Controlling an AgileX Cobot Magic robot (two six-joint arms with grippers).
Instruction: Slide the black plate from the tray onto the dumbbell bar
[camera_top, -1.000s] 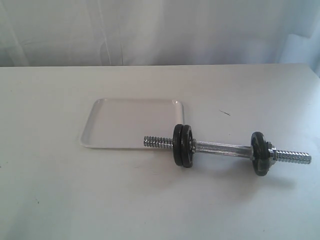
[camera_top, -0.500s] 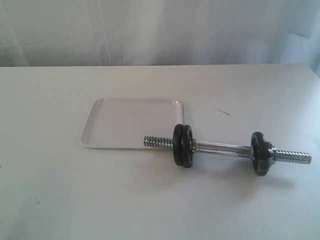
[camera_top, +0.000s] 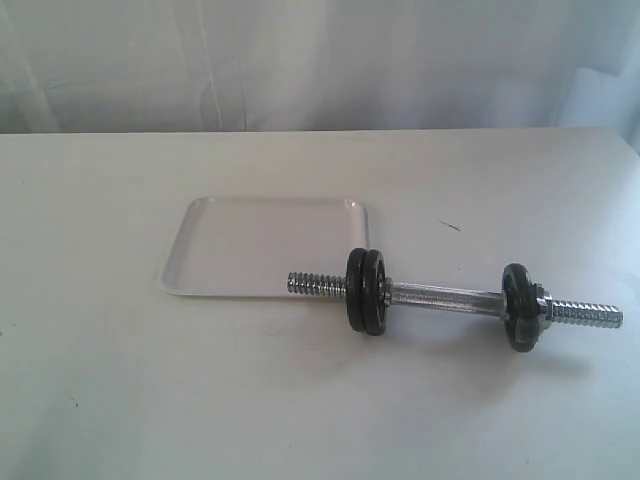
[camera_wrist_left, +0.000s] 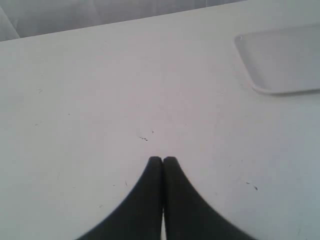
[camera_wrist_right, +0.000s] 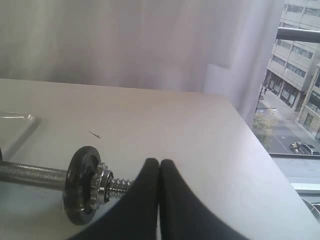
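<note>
1. Both hands are pressed together and pinch nothing. The left hand (camera_wrist_left: 162, 161) hangs over the bare tabletop (camera_wrist_left: 100, 100), and the right hand (camera_wrist_right: 159, 164) hangs higher up near one end of the dumbbell bar (camera_top: 445, 296). Neither hand shows in the exterior view.
2. Ahead of the left hand and off to one side, well apart from its fingertips, lies the tray (camera_wrist_left: 280, 60). I see no disc in it in any view.
3. Well apart from the fingertips of the right hand a single disc (camera_wrist_right: 82, 186) stands on the bar, with a collar nut (camera_wrist_right: 103, 182) against it on the side toward the hand.
4. Far from the right hand, near the other end of the bar, two discs stand touching each other. I judge that the outer one, on the side of the free threaded end (camera_top: 315, 284), is the black plate (camera_top: 356, 288). It sits upright on the bar, near the rim of the tray.
5. As I judge the step in hand, the sliding itself seems finished, because the tray holds nothing and both hands are away from the pair.
6. For a next move, if any: no collar nut shows outside this pair, so the plate could slip off along the thread if the bar is tilted. A hand would need to spread before it takes anything.
</note>
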